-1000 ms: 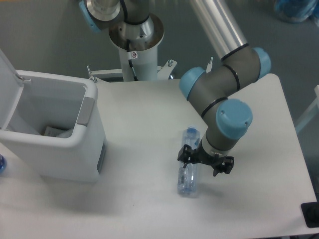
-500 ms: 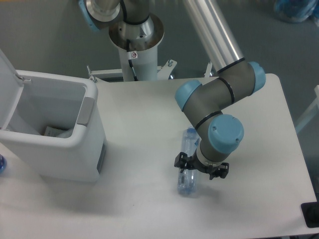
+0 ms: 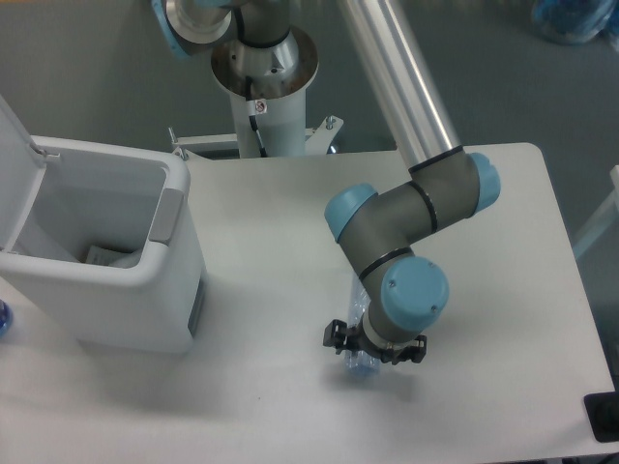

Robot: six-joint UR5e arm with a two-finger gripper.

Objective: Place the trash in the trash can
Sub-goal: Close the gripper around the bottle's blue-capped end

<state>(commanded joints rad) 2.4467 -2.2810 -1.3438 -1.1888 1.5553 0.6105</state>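
Note:
The trash can [image 3: 145, 290] stands at the table's left, a white bin with a grey side panel and its lid swung open. A crumpled clear wrapper [image 3: 102, 257] lies inside it. The clear water bottle [image 3: 359, 366] lies on the table right of centre; only its lower end and a sliver near the arm show. My gripper [image 3: 373, 348] hangs straight over the bottle's lower end, low against it. Below the blue wrist joint the black fingers show on both sides, spread wide open astride the bottle, not gripping it.
The arm's white pedestal [image 3: 263, 106] rises behind the table's far edge. A small blue object [image 3: 3, 319] peeks in at the left border beside the bin. A black item [image 3: 604, 418] sits at the table's front right corner.
The wrist has moved forward and left along the bottle and dropped lower, now covering most of it, cap included. The bottle itself has not shifted.

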